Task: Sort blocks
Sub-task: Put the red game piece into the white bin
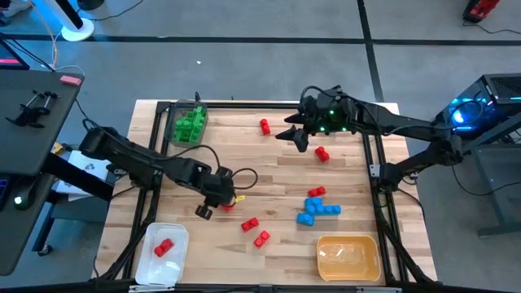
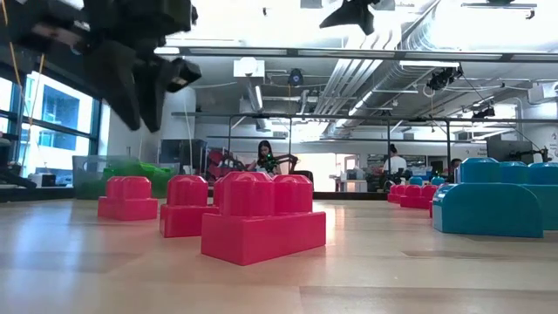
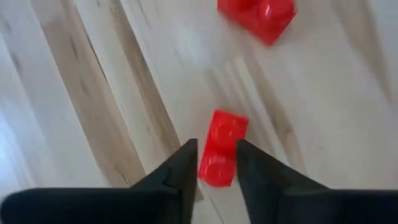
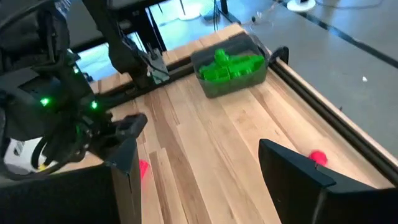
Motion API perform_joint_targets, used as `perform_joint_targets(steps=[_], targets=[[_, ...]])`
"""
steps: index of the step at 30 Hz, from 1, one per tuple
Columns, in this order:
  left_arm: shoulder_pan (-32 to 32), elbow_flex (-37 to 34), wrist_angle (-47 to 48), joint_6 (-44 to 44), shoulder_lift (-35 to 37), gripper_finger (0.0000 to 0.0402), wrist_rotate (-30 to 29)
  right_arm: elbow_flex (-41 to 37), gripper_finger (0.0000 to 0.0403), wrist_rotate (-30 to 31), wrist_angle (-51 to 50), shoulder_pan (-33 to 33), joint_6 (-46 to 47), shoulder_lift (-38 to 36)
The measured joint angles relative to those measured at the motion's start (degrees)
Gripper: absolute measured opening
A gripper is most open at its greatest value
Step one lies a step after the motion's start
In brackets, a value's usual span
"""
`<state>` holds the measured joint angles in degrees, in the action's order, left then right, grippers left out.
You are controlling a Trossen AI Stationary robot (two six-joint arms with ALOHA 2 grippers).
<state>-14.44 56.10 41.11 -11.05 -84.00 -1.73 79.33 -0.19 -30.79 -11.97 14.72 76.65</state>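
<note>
Red brick (image 3: 222, 148), a small studded toy block, lies below the two dark fingers (image 3: 180, 171) of the left gripper (image 1: 218, 202) at the bench's (image 1: 244, 155) left-centre; the wrist view shows the fingers flanking the brick's near end, but they stand above it without clamping it, and the brick rests on the wood. Two more red bricks (image 1: 255, 230) lie loose just beyond, toward the near edge, and one red brick (image 1: 164, 247) already lies in the white tray (image 1: 181, 236) at the near left corner, the likely destination for this colour. Green bricks (image 1: 189, 125) fill the grey tray (image 1: 173, 108) at the far left; a blue cluster (image 1: 317, 211) with a red brick (image 1: 316, 192) touching it lies right of centre, near the empty yellow tray (image 1: 348, 256). The right gripper (image 1: 298, 130) hangs above the far side with its fingers spread and nothing between them, near two stray red bricks (image 1: 264, 126). To perform the step well, the fingers should close squarely on the brick's long flat sides, not on a corner, since the smooth plastic would probably twist out of an oblique pinch. The lift should clear the neighbouring bricks before travel, and release should come low over the white tray so the brick does not bounce off the one already there.
</note>
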Motion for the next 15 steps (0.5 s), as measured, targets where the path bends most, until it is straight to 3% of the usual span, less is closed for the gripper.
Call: perform_joint_targets(steps=[8, 15], targets=[[-0.51, -0.02, 2.4, 2.4, -1.5, 0.0209, 4.09, 0.0, 0.0215, 0.0, 0.63, -0.01, 1.78, 0.23], [-0.33, 0.0, 0.87, -4.03, -5.42, 0.0251, 2.7, 0.0, 0.0215, -0.02, 0.6, -0.02, 2.63, 0.23]])
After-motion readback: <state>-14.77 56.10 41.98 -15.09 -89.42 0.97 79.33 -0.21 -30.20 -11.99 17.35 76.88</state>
